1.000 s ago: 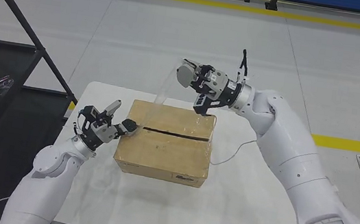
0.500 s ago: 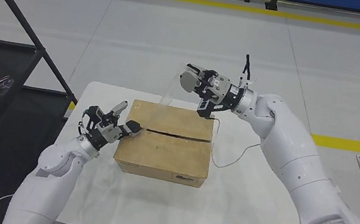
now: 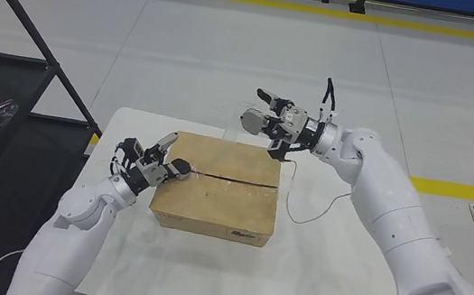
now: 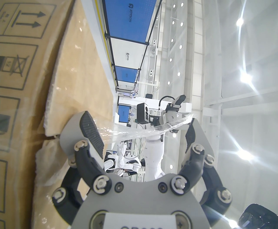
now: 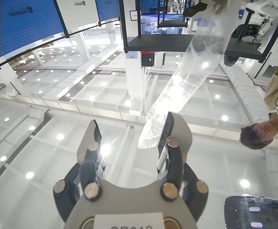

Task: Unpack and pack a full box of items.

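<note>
A clear tape strip (image 4: 141,133) stretches above the closed box (image 3: 220,202), barring passage there

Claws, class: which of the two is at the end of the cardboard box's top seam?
The left claw, open beside the end of the seam. The right claw is raised near the far edge of the box, clear tape clinging to one finger.

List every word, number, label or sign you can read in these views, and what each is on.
Cardboard box, side: handling symbols, among them paired arrows; no words.
Cardboard box, front, top view: small mark, too small to read.
Left gripper, right gripper: white label on each base, cut off at the frame edge, unreadable.
Blue panels in the background: brand print only, not quoted.
</note>
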Controlling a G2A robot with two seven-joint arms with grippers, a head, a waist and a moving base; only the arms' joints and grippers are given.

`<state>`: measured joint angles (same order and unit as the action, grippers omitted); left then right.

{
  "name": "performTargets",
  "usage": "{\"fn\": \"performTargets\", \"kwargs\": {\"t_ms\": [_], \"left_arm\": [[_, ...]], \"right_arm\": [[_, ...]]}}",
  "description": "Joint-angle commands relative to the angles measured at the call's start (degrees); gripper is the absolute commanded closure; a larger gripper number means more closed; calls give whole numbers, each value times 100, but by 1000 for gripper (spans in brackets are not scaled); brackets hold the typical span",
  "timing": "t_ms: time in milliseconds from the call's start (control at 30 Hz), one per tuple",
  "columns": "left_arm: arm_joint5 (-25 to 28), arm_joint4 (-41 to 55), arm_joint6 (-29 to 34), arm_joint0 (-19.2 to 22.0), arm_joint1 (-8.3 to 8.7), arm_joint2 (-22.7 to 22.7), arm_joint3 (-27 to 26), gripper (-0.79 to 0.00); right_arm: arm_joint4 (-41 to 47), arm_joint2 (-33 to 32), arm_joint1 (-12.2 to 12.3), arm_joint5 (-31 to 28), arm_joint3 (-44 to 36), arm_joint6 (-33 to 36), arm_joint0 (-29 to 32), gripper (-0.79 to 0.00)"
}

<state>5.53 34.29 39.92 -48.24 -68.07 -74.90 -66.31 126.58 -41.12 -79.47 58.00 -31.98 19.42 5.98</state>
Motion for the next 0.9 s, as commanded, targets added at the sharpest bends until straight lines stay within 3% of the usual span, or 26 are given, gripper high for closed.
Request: {"fn": "performTargets", "kwargs": {"t_ms": [0, 33, 67, 400, 867], "left_arm": [[-20, -21, -12, 16, -6, 20, 8, -785], [-27, -30, -25, 23, -8, 26, 14, -785], [-33, -34, -29, 29, -12, 34, 16, -785], [-79, -65, -62, 79, -34, 71, 43, -785], [-106, -60, -3, 175, -66, 119, 118, -785]], "right_arm": [[-55, -19, 7, 0, 35, 56, 16, -690], [-87, -29, 12, 0, 59, 79, 25, -776], [-125, -38, 18, 0, 81, 97, 31, -785], [-711, -160, 107, 0, 362, -59, 91, -785], [-1253, -697, 341, -496, 192, -261, 470, -785]]}}
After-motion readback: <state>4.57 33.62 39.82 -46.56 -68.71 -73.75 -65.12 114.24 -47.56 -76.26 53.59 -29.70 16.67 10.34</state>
